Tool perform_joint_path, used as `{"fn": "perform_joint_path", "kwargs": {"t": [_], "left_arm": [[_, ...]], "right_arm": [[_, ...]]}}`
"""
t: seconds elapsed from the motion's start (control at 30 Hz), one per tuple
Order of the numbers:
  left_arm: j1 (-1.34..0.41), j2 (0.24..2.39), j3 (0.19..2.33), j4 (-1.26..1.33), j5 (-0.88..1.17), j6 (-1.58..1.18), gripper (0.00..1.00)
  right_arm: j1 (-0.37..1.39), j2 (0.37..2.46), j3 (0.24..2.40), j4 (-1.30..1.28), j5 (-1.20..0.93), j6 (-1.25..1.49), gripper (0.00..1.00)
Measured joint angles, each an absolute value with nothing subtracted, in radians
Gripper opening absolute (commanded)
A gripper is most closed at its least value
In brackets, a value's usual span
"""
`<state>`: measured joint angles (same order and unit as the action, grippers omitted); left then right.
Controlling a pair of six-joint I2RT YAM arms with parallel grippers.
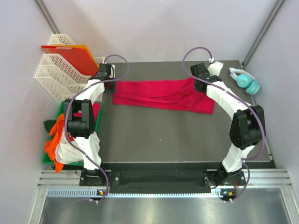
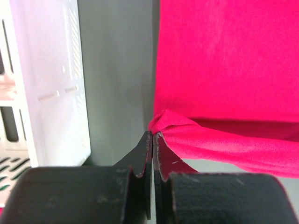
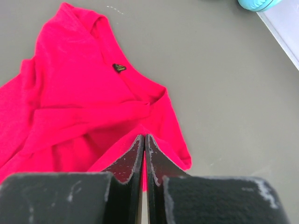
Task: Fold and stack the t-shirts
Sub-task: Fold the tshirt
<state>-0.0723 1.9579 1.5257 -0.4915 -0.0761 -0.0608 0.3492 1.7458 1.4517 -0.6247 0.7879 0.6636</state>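
Closest, along the bottom of the overhead view, runs the metal rail [image 1: 154, 192] that carries both arms. Just above it at lower left, a green bin [image 1: 46, 160] holds an orange t-shirt [image 1: 52, 137] and a white t-shirt [image 1: 74, 148] in a loose heap, neither folded yet. Beyond a bare stretch of the dark table [image 1: 177, 140], the crimson t-shirt [image 1: 163, 94] lies as a rumpled band across the upper middle of the frame. The left hand [image 2: 153, 135] has its fingers pressed together on a small peak of cloth at the band's left end. The right hand [image 3: 144, 137] is also closed, with red showing in the slit between its fingers, so it seems clamped on the right edge near the collar. Both pinches look thin: an uneven pull could slip the cloth free or drag the band into a twist rather than a clean fold. Farther still, the white trays [image 1: 56, 74] with the red-orange sheet [image 1: 65, 50] stand just beside the left hand, and the teal headphones [image 1: 245, 81] sit near the right; a wide swing could knock either.
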Motion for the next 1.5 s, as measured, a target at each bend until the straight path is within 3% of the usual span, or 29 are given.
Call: {"fn": "perform_joint_path", "kwargs": {"t": [1.5], "left_arm": [[-0.073, 2.275, 1.856, -0.505, -0.104, -0.061, 0.00]], "right_arm": [[0.219, 2.085, 1.697, -0.569, 0.709, 0.571, 0.00]]}}
